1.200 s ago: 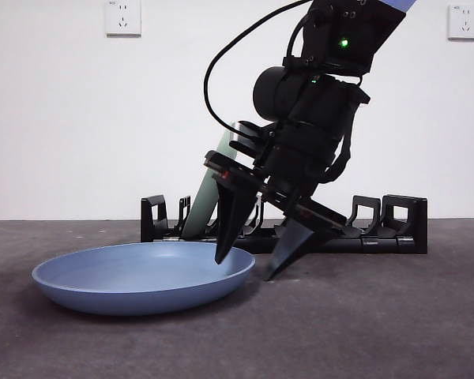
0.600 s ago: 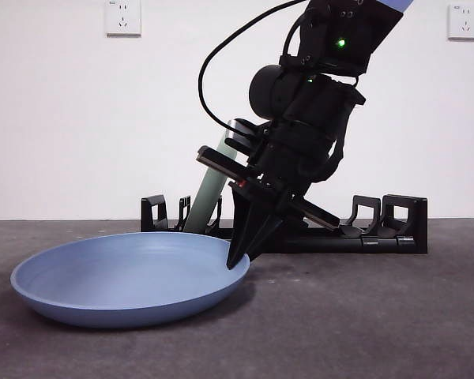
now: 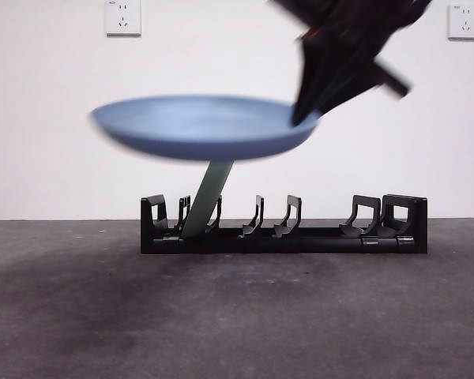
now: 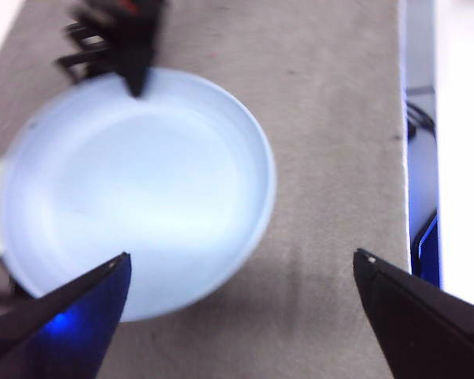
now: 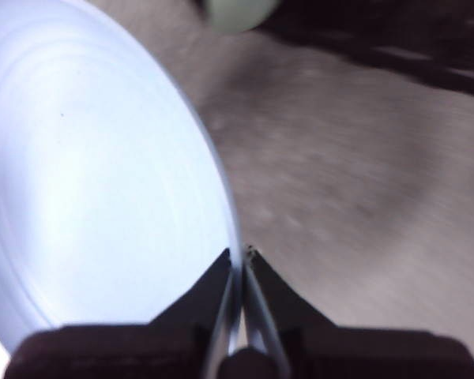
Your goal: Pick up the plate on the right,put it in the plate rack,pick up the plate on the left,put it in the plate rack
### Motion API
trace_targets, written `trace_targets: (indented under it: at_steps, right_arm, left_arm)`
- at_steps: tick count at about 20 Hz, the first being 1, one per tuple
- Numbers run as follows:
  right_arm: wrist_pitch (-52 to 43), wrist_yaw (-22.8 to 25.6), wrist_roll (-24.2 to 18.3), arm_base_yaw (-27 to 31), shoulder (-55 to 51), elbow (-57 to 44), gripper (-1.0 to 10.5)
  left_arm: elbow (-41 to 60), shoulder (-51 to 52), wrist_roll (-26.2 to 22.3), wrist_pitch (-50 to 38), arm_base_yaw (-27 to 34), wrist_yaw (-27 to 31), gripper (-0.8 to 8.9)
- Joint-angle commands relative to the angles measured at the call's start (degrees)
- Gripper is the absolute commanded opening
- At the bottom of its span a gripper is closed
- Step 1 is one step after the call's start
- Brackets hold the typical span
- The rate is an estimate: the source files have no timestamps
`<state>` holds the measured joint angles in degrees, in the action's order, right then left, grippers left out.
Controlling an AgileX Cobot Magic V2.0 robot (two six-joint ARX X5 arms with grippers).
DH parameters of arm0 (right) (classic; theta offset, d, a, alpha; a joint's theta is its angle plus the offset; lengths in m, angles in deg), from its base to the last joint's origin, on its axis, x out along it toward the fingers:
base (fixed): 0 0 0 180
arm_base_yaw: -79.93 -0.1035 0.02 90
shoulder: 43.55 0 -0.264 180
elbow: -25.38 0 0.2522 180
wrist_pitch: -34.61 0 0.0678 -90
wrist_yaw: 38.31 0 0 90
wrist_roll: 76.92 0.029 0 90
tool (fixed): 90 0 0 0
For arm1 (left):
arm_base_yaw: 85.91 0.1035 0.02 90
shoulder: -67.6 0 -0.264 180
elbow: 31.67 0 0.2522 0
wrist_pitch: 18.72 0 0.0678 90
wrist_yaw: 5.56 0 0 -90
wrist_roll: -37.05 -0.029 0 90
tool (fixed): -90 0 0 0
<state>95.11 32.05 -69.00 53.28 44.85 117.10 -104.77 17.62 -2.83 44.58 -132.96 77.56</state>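
Blue plate held aloft by my right end effector, whose jaws are clamped together on the plate's rim at its 3 o'clock edge in the front view; the plate hangs roughly level, well above the plate rack and clear of the counter. My left end effector moves and turns overhead with its jaws wide apart, gripping nothing, and looks down into the plate's bowl. A pale green plate already stands tilted between prongs near the rack's 9 o'clock end, its top edge hidden behind the blue plate in the front view. Materials: the blue plate is a shallow, smooth, matte round dish with faint concentric rings and a thin raised lip; the rack is long, low, black plastic with pairs of curved upright prongs and blocky ends; the counter is dark grey and finely grained. Risks, as I judge them: a pinch on one thin edge of a smooth dish leaves most of its weight hanging to one side, so it could pivot or slip in the jaws during a fast swing; bringing it down without first turning it upright could knock the green plate or land it across the prongs rather than between them.
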Motion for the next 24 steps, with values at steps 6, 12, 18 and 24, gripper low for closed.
trace_targets:
  at_steps: [6,12,18,24]
  right_arm:
    - [12.07,-0.79,-4.96,6.49,-8.52,-0.22,-0.1]
    - [13.66,-4.46,-4.94,6.47,-10.47,-0.2,-0.1]
    - [14.62,-4.42,-5.14,6.47,-10.47,-0.2,-0.1]
    - [14.58,-5.07,-5.14,6.47,-10.47,-0.2,-0.1]
  left_arm:
    - [-0.15,-12.55,-15.5,-11.82,-14.82,19.21,4.7]
    - [-0.15,-18.67,-16.15,-13.46,-15.52,24.35,3.53]
    - [-0.15,-18.8,-16.09,-13.09,-15.54,24.9,0.18]
    - [-0.15,-18.8,-16.09,-13.05,-15.65,24.68,-0.08]
